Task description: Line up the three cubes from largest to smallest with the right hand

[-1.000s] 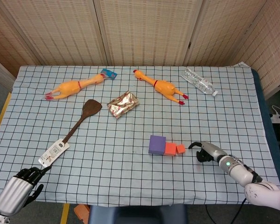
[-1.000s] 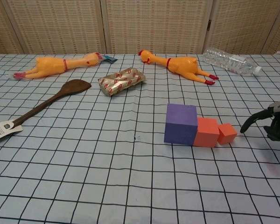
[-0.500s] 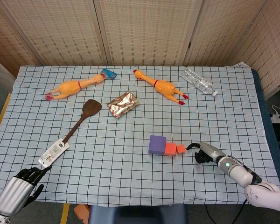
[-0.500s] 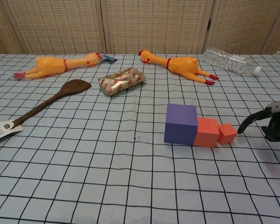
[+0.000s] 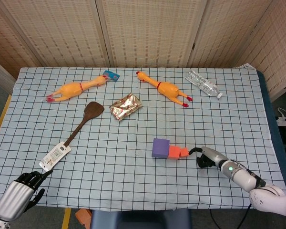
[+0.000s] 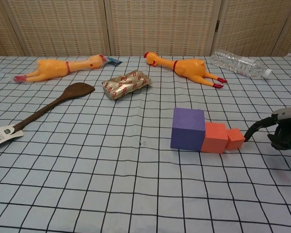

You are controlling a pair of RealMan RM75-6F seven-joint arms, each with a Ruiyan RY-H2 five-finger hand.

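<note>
Foil packet (image 5: 126, 106) and rubber chickens (image 5: 164, 88) lie beyond the cubes (image 5: 169, 150).

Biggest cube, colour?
Purple; the biggest cube shows best in the chest view.

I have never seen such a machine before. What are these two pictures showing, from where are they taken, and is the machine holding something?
This is a robot with two arms ending in mechanical hands, at a table under a checked cloth. One picture looks down from its head, the other looks forward from its chest.

On the cloth a purple cube, an orange cube and a smaller orange cube stand in a row. Farther back lie two rubber chickens, a foil packet, a wooden spatula and a plastic bottle.

The right hand holds nothing; one finger reaches to the smallest cube. The left hand rests at the table edge, fingers curled, empty.
</note>
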